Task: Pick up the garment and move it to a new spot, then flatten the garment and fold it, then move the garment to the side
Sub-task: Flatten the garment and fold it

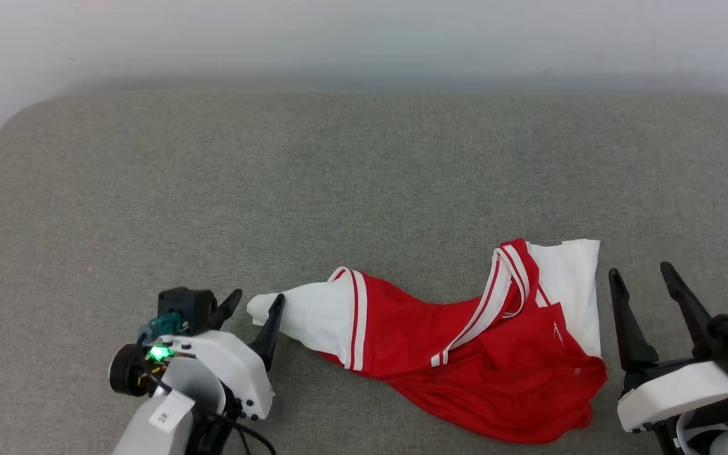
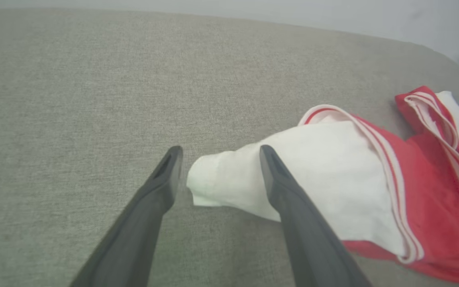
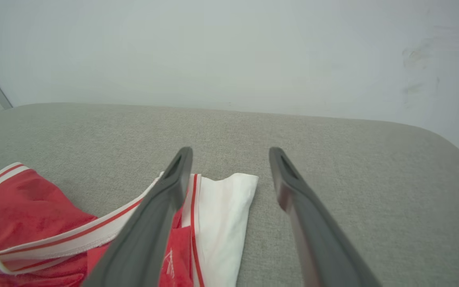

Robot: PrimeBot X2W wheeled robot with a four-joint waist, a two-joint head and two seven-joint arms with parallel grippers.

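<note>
Head view: the garment (image 1: 497, 373) lies crumpled on the grey fabric surface (image 1: 364, 177), between the two hands. The left hand (image 1: 258, 297) stands wide at one white sleeve's tip, and the right hand (image 1: 640, 270) stands wide and empty just beside the other sleeve.

Left wrist view: the sleeve tip of the garment (image 2: 333, 171) sits between the spread fingers of the left hand (image 2: 220, 148).

Right wrist view: the right hand (image 3: 231, 149) gapes, one finger crossing the striped trim of the garment (image 3: 221, 223).

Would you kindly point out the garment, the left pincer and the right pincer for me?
garment (image 1: 503, 379), head view, on its red body fabric.
left pincer (image 1: 258, 296), head view, midway between its open fingertips.
right pincer (image 1: 640, 269), head view, midway between its open fingertips.
</note>
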